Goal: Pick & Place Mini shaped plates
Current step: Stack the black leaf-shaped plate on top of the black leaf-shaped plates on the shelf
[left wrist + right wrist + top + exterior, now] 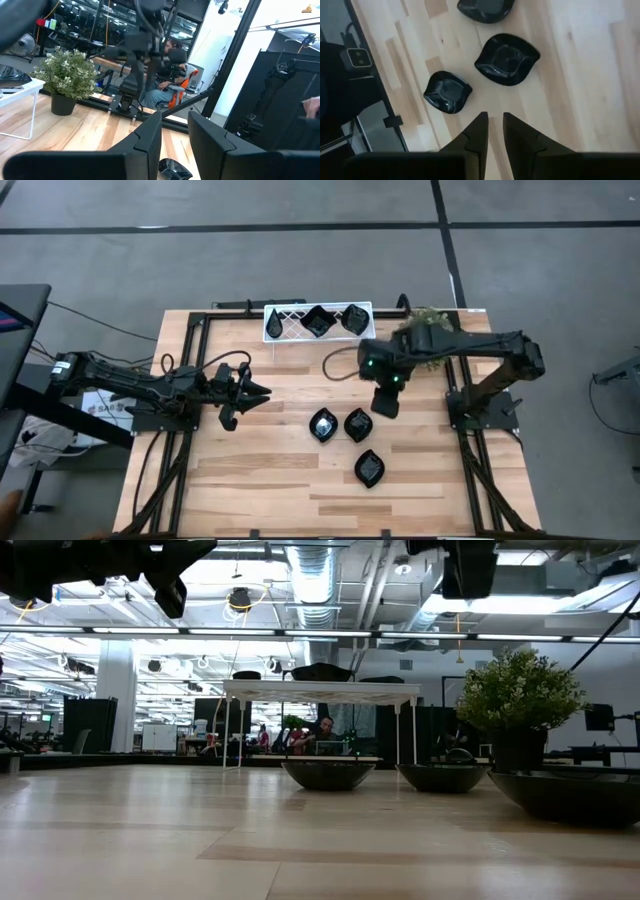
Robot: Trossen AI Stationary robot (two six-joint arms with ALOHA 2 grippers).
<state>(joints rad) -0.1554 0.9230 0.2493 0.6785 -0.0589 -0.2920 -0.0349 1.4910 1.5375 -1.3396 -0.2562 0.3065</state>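
Observation:
Three glossy black mini shaped plates (323, 424), (358, 424), (369, 468) rest flat on their bases on the wooden table, right of its middle. More black plates (318, 320) sit in the white wire rack (290, 313) at the far edge. My right gripper (385, 402) hangs above the table just beyond the three plates, pointing steeply down. Its fingers (495, 127) stand narrowly open with nothing between them, and the nearest plate (448, 91) lies clear of the tips. My left gripper (255, 392) waits level at the left, open and holding nothing (175, 135).
A small green potted plant (428, 315) stands at the far right, beside the rack and partly under my right arm. Black frame rails (185, 370) run along the table's left and right sides. Bare wood lies between the two grippers and toward the near edge.

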